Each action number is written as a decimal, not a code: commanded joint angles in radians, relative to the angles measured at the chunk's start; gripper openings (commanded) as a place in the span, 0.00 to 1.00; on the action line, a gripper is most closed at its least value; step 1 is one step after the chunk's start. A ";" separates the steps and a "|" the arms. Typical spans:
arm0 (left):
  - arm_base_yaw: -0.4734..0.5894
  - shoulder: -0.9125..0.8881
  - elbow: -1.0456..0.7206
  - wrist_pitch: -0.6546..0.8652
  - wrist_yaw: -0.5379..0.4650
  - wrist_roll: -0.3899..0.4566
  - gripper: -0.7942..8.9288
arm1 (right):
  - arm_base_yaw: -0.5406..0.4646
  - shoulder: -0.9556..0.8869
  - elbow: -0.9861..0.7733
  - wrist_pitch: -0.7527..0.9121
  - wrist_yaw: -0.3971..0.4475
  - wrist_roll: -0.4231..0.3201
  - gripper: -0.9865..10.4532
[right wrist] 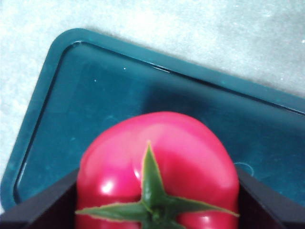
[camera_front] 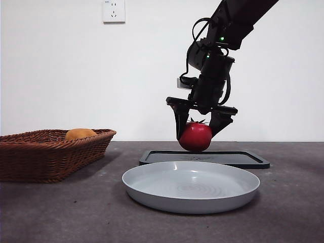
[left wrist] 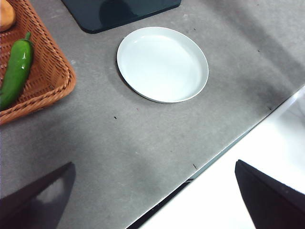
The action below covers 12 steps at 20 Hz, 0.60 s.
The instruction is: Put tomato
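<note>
While right gripper (camera_front: 201,132) pinches the tomato (camera_front: 195,136) just over the dark tray (camera_front: 251,160), early release risks it rolling off.

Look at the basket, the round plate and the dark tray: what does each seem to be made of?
Basket: woven wicker or rattan, brown with visible braided strands. Plate: smooth pale grey-white, softly glossy, probably ceramic or melamine; the look leaves it open. Tray: dark, glossy, with a moulded rim, likely plastic.
</note>
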 commanded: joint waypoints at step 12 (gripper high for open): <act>-0.007 0.003 0.006 0.007 -0.003 0.005 0.68 | 0.000 0.055 0.029 0.002 0.002 -0.050 0.26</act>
